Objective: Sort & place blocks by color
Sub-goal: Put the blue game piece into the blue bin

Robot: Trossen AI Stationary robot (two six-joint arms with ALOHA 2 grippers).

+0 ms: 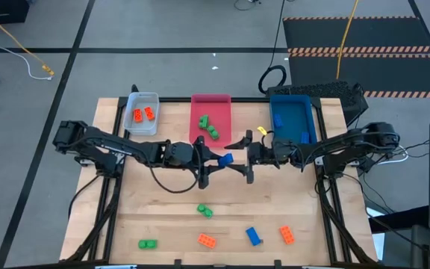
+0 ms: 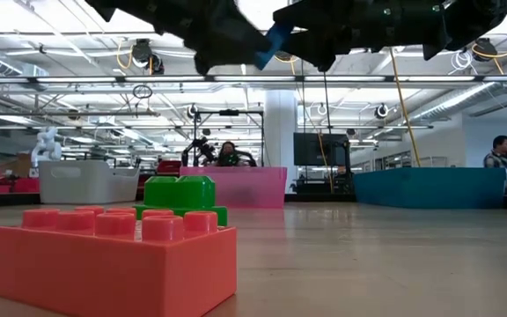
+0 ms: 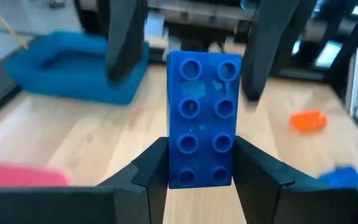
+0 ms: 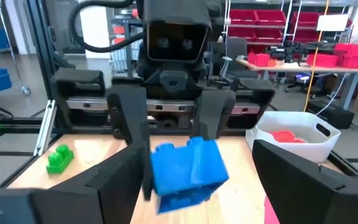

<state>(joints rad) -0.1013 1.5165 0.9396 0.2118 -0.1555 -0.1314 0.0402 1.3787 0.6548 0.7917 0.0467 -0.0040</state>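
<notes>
While both arms meet over the middle of the table, the left gripper (image 1: 213, 166) holds a blue brick (image 3: 202, 118) clamped between its two fingers (image 3: 152, 168), one pressed to each long side, the studded face turned toward its wrist and most of the brick sticking out beyond the tips; the right gripper (image 1: 239, 161) faces it from the other side with its fingers (image 4: 306, 180) spread wide, one on each side of the brick, one right up close to it and the other well clear; from table height the brick (image 2: 276, 41) hangs high above the wood between the two dark grippers; on the table behind them stand a grey tray (image 1: 154, 97) with two orange bricks (image 1: 142, 113), a pink tray (image 1: 222, 99) with green bricks (image 1: 208, 125) and a blue tray (image 1: 310, 104); along the near edge lie loose bricks, a green one (image 1: 204, 211), another green one (image 1: 148, 243), an orange one (image 1: 207, 240), a blue one (image 1: 253, 236) and an orange one (image 1: 287, 235); a small yellow tag is on the right gripper's cable.
</notes>
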